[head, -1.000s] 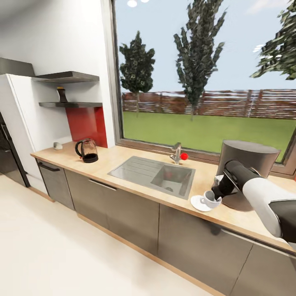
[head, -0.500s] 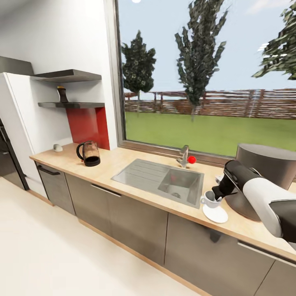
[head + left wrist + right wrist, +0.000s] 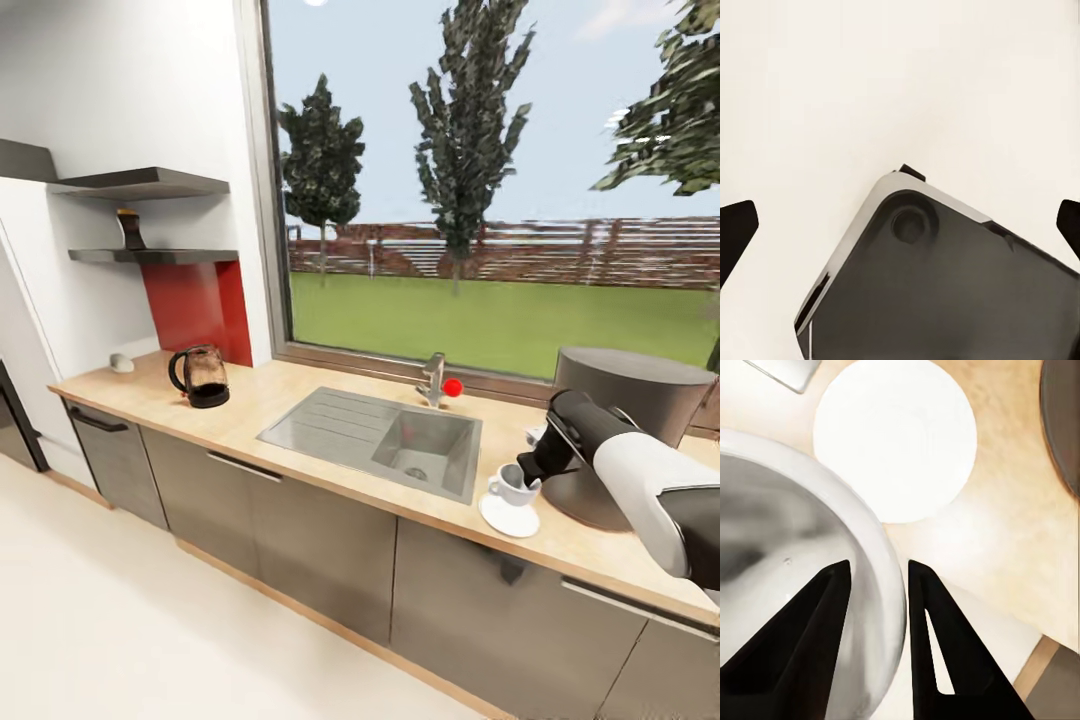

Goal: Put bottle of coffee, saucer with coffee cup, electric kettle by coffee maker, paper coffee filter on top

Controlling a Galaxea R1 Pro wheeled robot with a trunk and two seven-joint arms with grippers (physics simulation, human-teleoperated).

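Right gripper [image 3: 874, 585] clamped narrow on the rim of the coffee cup [image 3: 510, 484]: one finger inside the bowl, the other outside the wall. Cup held just above the saucer [image 3: 509, 516]; whether touching it or clear of it, cannot tell. Cup handle turned toward the sink [image 3: 375, 438].

Saucer flat on the counter [image 3: 250, 405], near its front edge, between sink and coffee maker [image 3: 622, 420]. From the right wrist camera, saucer [image 3: 895, 439] seen as a full white disc beyond the cup rim [image 3: 832, 547], bare.

Coffee maker upright at the right end of the counter, just beside the saucer, partly covered by the right forearm.

Electric kettle [image 3: 201, 377] upright on the counter toward its left end, well apart from the coffee maker, sink between them. Small pale object, possibly the paper coffee filter [image 3: 122, 362], farther left near the wall; too small to confirm.

Bottle of coffee [image 3: 130, 230] standing on the kitchen shelf [image 3: 155, 256], above the red wall panel [image 3: 195, 305].

Left gripper [image 3: 900, 232] spread wide, fingertips [image 3: 735, 232] at the frame edges, holding nothing, over pale floor [image 3: 900, 82] and a dark rounded housing [image 3: 945, 292].
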